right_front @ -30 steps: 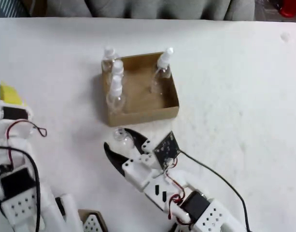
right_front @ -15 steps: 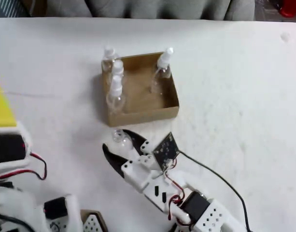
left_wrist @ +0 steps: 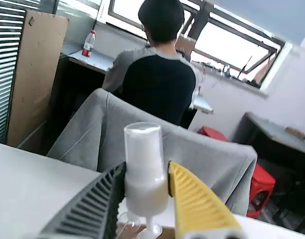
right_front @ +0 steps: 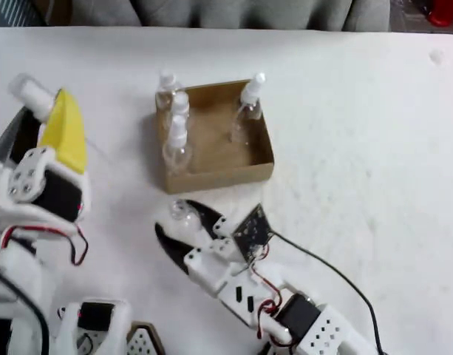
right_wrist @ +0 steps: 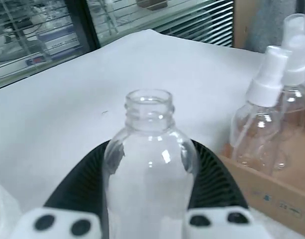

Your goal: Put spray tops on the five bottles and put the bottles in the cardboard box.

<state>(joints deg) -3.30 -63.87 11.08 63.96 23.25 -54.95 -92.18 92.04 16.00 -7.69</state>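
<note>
A clear bottle (right_front: 182, 210) with an open neck stands upright just in front of the cardboard box (right_front: 219, 176). My right gripper (right_front: 173, 214) is shut on it, one black finger on each side of the bottle (right_wrist: 150, 174). Inside the box stand several bottles with white spray tops: three along one side (right_front: 176, 137) and one across from them (right_front: 248, 103). My left gripper (right_front: 41, 103) is raised over the table's left side, tilted up. It is shut on a white spray top (left_wrist: 142, 154), which sits between the yellow finger and the dark ribbed finger.
The right arm's body and black cable (right_front: 337, 277) cross the near middle of the table. A small brown piece (right_front: 141, 336) lies at the near edge by the left arm's base. A grey chair back (left_wrist: 92, 134) stands beyond the table. White tabletop (right_front: 366, 148) lies bare to the right of the box.
The left arm has lifted from the near left corner and swung its gripper, with the spray top, up and farther back. The right gripper and its bottle shifted slightly left.
</note>
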